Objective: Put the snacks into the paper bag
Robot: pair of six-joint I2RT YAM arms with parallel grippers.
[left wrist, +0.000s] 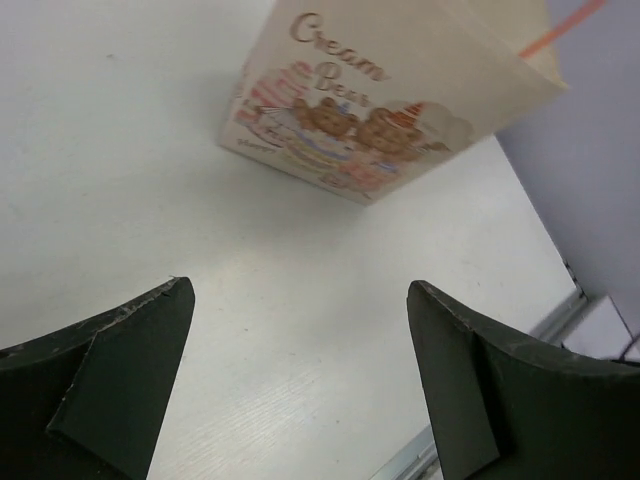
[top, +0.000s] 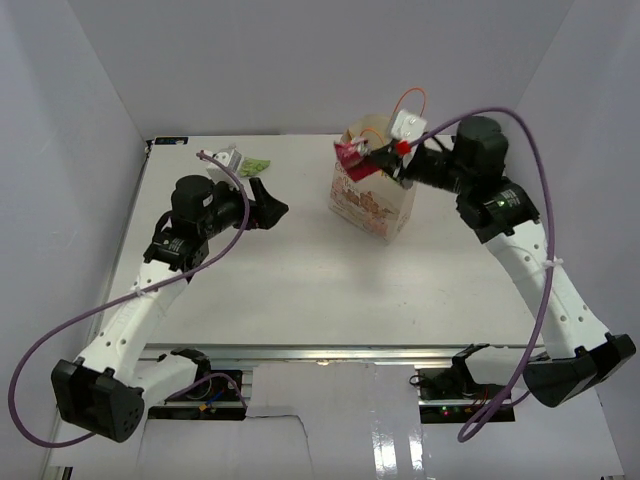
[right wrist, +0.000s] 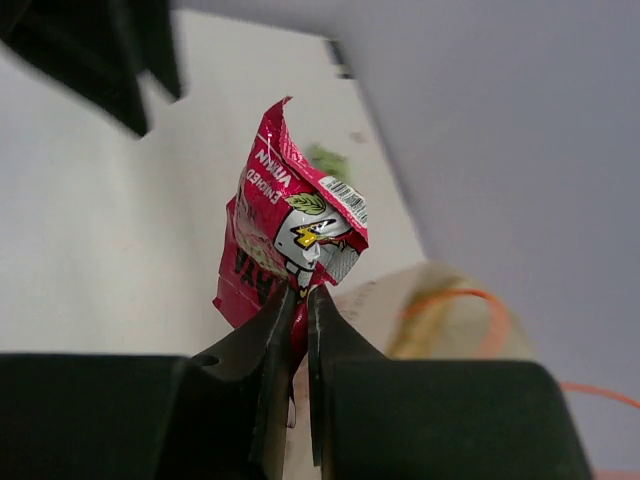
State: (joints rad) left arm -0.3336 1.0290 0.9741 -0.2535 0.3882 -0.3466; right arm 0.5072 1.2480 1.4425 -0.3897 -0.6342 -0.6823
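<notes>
Pinching the flimsy-looking magenta packet (right wrist: 272, 212) by its seam, right gripper (right wrist: 302, 295) clamps tight; paper bag (top: 372, 205) at one o'clock; left gripper (left wrist: 298, 292) gaping, empty.

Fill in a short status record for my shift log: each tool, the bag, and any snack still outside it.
left tool: open, empty, above bare table
right tool: shut on magenta packet
packet position: at the open top of the paper bag, not yet released
paper bag: upright, bear print on its side
outside bag: green packet on the table's far side, near the left tool
</notes>
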